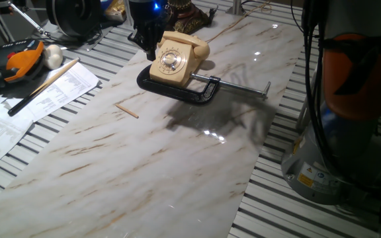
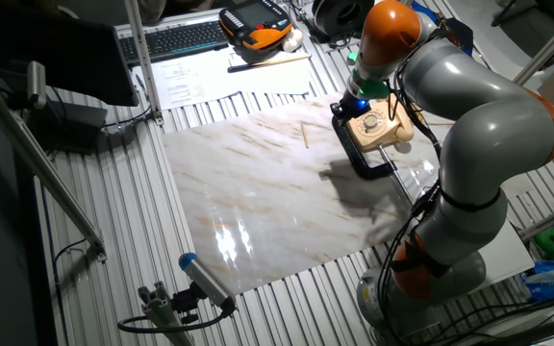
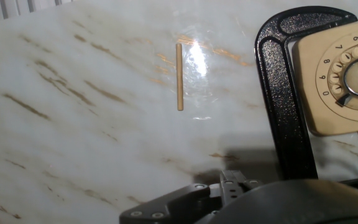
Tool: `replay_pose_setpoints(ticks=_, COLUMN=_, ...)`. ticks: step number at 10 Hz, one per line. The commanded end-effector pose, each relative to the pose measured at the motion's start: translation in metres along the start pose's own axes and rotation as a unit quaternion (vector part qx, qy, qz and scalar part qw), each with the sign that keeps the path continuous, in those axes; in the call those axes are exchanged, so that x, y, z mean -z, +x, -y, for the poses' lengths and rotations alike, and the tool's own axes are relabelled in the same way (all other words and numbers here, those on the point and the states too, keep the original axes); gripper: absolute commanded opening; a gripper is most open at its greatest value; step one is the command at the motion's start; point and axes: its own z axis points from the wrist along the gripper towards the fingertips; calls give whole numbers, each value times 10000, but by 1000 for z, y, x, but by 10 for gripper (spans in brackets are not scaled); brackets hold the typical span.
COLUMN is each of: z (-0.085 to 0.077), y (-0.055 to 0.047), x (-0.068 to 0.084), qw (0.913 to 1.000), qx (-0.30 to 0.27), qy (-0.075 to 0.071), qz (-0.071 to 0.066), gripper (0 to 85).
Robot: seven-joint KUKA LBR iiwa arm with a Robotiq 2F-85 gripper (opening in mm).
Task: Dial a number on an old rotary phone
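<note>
Phone: cream, on the marble slab, far end, near the slab's far edge. Dial faces up the sloped front, handset across the top. In hand view only its dial corner shows, at frame right.
Clamp: black C-frame wraps the phone base; silver screw bar sticks out sideways over the slab twd the right edge.
My gripper: hanging just beside the phone's left side, above the slab. Touching or not — can't tell.
My fingers: shut.
Stick: thin wooden, lying flat on the slab, apart from the clamp, on the left.
Open room: wide bare marble on the near side of the phone and left of the stick.
Edges: slab's left edge meets slatted table; papers and a long rod lie just off it. Arm base stands by the right edge.
</note>
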Motion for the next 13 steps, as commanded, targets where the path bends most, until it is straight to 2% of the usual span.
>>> replay_pose_setpoints(ticks=1, z=0, y=0, x=0, qw=10000, qx=0, qy=0, qz=0, gripper=0)
replay_pose_setpoints(ticks=4, z=0, y=0, x=0, qw=10000, qx=0, qy=8, qz=1, gripper=0)
replay_pose_setpoints(ticks=8, z=-5, y=3, x=1, qw=9996, qx=-155, qy=236, qz=29, gripper=0)
replay_pose_setpoints(ticks=9, z=-6, y=2, x=-1, qw=9994, qx=-255, qy=229, qz=30, gripper=0)
replay_pose_setpoints(ticks=10, z=-7, y=-2, x=-5, qw=9985, qx=-378, qy=385, qz=105, gripper=0)
replay_pose_setpoints(ticks=12, z=-9, y=-9, x=-15, qw=9975, qx=-496, qy=455, qz=212, gripper=0)
replay_pose_setpoints(ticks=13, z=-8, y=-14, x=-18, qw=9979, qx=-491, qy=391, qz=150, gripper=0)
